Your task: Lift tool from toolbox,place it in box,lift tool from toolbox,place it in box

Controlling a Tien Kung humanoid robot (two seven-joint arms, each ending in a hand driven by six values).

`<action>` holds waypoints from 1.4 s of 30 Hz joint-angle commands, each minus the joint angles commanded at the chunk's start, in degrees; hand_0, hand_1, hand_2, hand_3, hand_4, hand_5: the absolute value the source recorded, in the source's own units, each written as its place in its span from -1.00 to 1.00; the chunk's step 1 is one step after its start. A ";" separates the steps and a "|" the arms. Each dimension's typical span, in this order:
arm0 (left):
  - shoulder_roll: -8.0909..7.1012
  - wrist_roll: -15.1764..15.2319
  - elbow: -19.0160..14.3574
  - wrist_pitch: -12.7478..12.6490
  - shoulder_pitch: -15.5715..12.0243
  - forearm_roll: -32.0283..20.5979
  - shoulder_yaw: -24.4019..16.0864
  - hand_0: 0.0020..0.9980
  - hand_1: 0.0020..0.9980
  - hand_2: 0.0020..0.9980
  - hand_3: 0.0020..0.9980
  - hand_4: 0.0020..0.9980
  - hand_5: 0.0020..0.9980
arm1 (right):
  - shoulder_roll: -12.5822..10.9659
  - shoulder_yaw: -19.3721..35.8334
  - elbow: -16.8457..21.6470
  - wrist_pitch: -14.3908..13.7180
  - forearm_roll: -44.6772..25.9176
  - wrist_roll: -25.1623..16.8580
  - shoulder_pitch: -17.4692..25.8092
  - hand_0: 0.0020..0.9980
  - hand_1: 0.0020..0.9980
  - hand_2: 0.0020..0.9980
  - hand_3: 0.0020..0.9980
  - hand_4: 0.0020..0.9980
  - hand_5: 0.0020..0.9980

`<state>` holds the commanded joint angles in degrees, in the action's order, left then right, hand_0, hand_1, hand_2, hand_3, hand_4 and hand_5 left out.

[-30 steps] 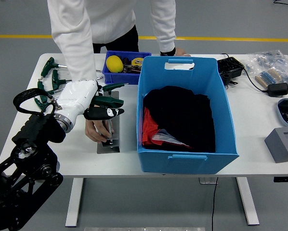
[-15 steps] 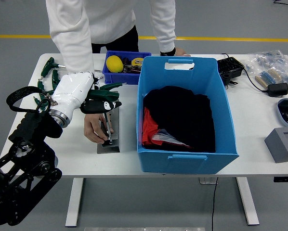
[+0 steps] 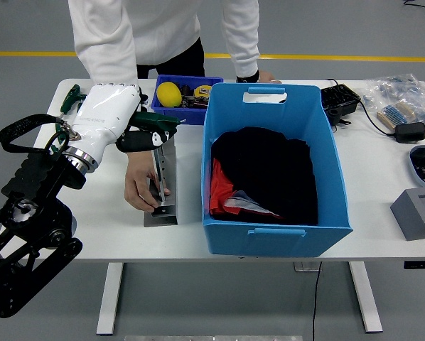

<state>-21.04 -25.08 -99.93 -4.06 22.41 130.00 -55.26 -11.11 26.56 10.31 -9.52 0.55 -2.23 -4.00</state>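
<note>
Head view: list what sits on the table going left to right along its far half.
Green-handled tools → small blue bin with a yellow ball → large blue box → black device → clear plastic bags.

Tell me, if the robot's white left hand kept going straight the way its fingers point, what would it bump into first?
Probably the big blue box: the left hand points right, toward its left wall, though height is hard to judge.

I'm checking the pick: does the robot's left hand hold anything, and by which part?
Yes: the left hand grips a green-handled tool by its handle; the metal end is hidden.
</note>
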 joint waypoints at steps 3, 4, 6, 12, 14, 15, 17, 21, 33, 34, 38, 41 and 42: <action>-0.83 0.85 -0.20 -0.65 1.01 0.00 0.14 -0.72 -1.00 -0.96 -0.86 0.63 0.06 | 0.05 0.05 0.00 -0.04 0.01 0.02 0.11 0.38 0.30 0.45 0.18 0.67 0.52; -1.13 1.13 -0.31 -0.75 1.41 0.00 0.17 -0.72 -1.00 -0.96 -0.86 0.63 0.06 | 0.07 0.22 0.00 -0.07 0.14 0.06 0.13 0.38 0.30 0.45 0.18 0.67 0.52; -1.63 1.48 -0.54 -0.91 2.04 0.00 0.23 -0.73 -1.00 -0.97 -0.87 0.62 0.04 | 0.10 0.45 0.00 -0.10 0.38 0.11 0.19 0.38 0.30 0.45 0.18 0.67 0.52; -3.58 2.26 -1.73 -0.75 4.72 0.00 0.50 -0.74 -1.00 -0.97 -0.88 0.62 0.02 | 0.14 1.46 0.00 -0.18 1.46 0.39 0.42 0.38 0.30 0.45 0.18 0.67 0.51; -4.12 2.45 -2.00 -0.76 5.79 0.00 0.49 -0.74 -1.00 -0.97 -0.88 0.62 0.02 | 0.15 1.68 0.00 -0.20 1.67 0.46 0.48 0.38 0.30 0.45 0.18 0.67 0.51; -4.35 2.59 -2.00 -0.85 6.56 0.00 0.36 -0.74 -1.00 -0.97 -0.88 0.62 0.02 | 0.14 1.78 0.00 -0.20 1.76 0.49 0.49 0.38 0.30 0.45 0.18 0.67 0.51; -4.57 2.82 -2.00 -0.99 8.01 0.00 0.05 -0.74 -1.00 -0.97 -0.88 0.62 0.02 | 0.13 1.89 0.00 -0.20 1.82 0.52 0.50 0.38 0.30 0.45 0.18 0.67 0.51; -4.22 3.45 -2.00 -2.12 10.92 0.00 -0.37 -0.74 -1.00 -0.98 -0.88 0.61 0.00 | 0.10 2.09 0.00 -0.21 1.93 0.56 0.48 0.38 0.30 0.45 0.18 0.67 0.52; 1.45 5.18 -0.85 -5.24 20.45 -9.16 7.69 -0.75 -1.00 -0.98 -0.89 0.56 -0.05 | -0.04 2.97 0.00 -0.23 2.85 0.79 0.11 0.38 0.30 0.45 0.18 0.67 0.52; 1.89 5.32 -0.32 -5.41 20.97 -10.26 8.52 -0.75 -1.00 -0.98 -0.89 0.56 -0.05 | -0.05 3.04 0.00 -0.23 2.85 0.80 0.10 0.38 0.30 0.45 0.18 0.67 0.52; 3.46 5.66 2.49 -5.91 22.88 -14.05 12.01 -0.75 -1.00 -0.99 -0.89 0.56 -0.04 | -0.12 3.31 0.00 -0.19 3.04 0.84 0.00 0.38 0.30 0.45 0.18 0.67 0.53; 4.79 6.16 5.44 -5.92 24.57 -16.52 15.33 -0.75 -1.00 -0.99 -0.89 0.56 -0.04 | -0.15 3.47 0.00 -0.18 3.29 0.89 -0.09 0.38 0.30 0.45 0.18 0.67 0.53; 5.11 6.14 6.27 -5.93 24.99 -17.14 16.21 -0.74 -1.00 -0.99 -0.88 0.56 -0.05 | -0.16 3.46 0.00 -0.18 3.34 0.90 -0.11 0.38 0.30 0.45 0.18 0.67 0.53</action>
<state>-15.92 -18.94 -93.66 -9.99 47.41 112.86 -39.05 -11.27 30.02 10.31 -9.69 3.89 -1.33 -4.11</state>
